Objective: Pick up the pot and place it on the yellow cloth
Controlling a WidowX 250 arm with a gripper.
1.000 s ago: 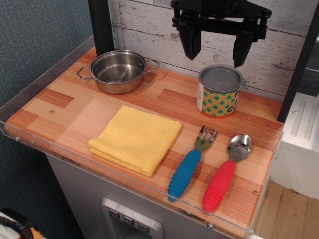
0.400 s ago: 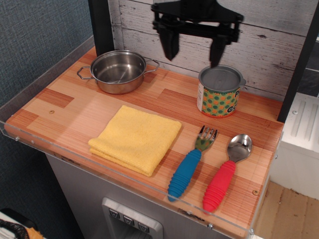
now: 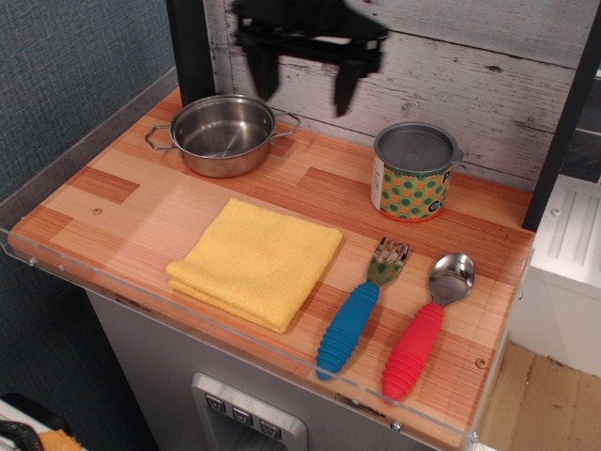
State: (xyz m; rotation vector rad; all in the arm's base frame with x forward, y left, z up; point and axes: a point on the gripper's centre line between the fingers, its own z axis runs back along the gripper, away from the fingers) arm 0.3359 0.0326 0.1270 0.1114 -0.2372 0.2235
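Observation:
The shiny steel pot with two wire loop handles sits empty at the back left of the wooden counter. The folded yellow cloth lies flat near the front edge, in front of the pot and apart from it. My black gripper hangs open and empty in the air at the back, above and just right of the pot, its two fingers pointing down. It touches nothing.
A can with a green-and-orange dotted label stands at the back right. A blue-handled fork and a red-handled spoon lie at the front right. A clear plastic rim edges the counter; a white plank wall stands behind.
My gripper has moved left along the back wall, from above the can to above the pot's right side, staying open. Nothing on the counter has moved.

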